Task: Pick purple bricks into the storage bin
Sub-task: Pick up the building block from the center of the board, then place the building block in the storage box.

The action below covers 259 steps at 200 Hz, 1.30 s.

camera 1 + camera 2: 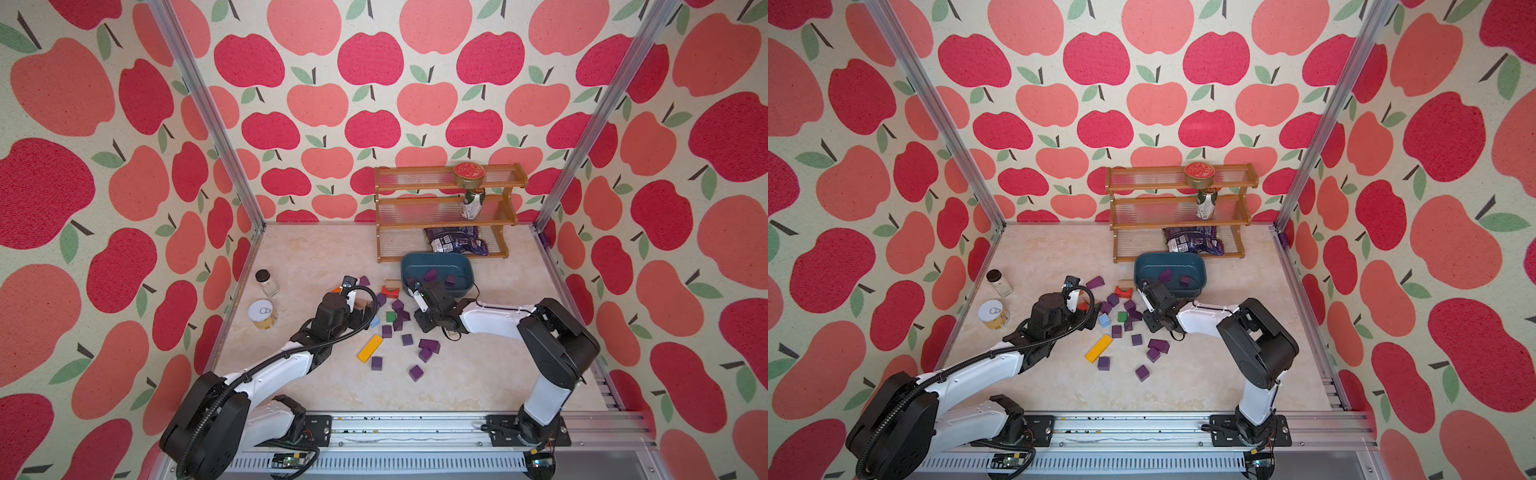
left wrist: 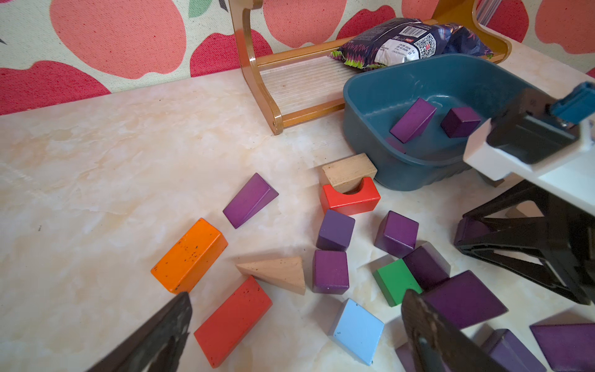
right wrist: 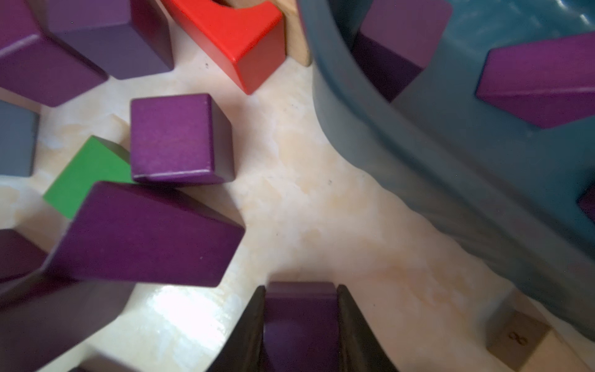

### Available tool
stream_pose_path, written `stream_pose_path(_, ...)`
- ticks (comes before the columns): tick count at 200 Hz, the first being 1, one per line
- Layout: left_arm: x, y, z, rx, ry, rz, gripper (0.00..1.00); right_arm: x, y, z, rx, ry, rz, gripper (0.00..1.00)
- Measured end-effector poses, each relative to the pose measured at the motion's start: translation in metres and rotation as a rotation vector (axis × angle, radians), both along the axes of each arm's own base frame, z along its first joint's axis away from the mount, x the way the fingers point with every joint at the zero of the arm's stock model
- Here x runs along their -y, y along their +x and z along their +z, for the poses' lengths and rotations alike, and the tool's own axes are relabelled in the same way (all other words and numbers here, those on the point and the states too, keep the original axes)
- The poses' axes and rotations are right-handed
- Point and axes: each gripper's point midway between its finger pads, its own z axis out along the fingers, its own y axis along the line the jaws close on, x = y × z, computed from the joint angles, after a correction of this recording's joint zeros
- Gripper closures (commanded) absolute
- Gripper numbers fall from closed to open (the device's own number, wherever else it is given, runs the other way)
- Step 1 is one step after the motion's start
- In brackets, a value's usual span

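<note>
— Top view: where's the right end effector (image 1: 413, 286) hovering?
— At the near corner of the storage bin (image 1: 438, 257), toward the tabletop's far edge.
— Left wrist?
— The left end effector (image 2: 294, 299) is gaping above the red and light blue blocks, probably choosing.
— Right wrist?
— It's clenching one purple brick (image 3: 301, 319), presumably for dropping in.

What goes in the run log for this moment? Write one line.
right fingers: shut on purple brick, beside storage bin | left fingers: open | bin contents: purple bricks

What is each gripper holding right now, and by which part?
The right gripper pinches a purple block by two opposite side faces. The left gripper is open and holds nothing.
</note>
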Motion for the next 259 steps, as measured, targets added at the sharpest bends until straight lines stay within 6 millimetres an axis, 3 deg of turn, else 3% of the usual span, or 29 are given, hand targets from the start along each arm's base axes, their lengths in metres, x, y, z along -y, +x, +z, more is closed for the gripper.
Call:
stream_pose_path(36,0.0,0.0,0.0,0.0,0.0,0.001,0.01,0.003,-0.001,0.011,0.009,0.007,-0.011,0.71)
stream_pose_path(109,0.0,0.0,0.0,0.0,0.0,0.0,0.01,0.004,0.008,0.055,0.049,0.085,-0.05,0.71)
stream_pose_path(193,0.0,0.0,0.0,-0.001,0.001,0.0,0.01,0.002,0.058,0.131,0.133,0.254,-0.123,0.71)
stream_pose_path(233,0.001,0.0,0.0,-0.001,0.001,-0.003,0.01,0.004,0.094,0.143,0.155,0.265,-0.17,0.7)
stream_pose_path(241,0.001,0.0,0.0,-0.001,0.0,-0.003,0.01,0.005,0.101,0.141,0.152,0.261,-0.181,0.67)
stream_pose_path(259,0.001,0.0,0.0,0.0,0.0,-0.003,0.01,0.01,0.115,0.135,0.142,0.251,-0.214,0.4)
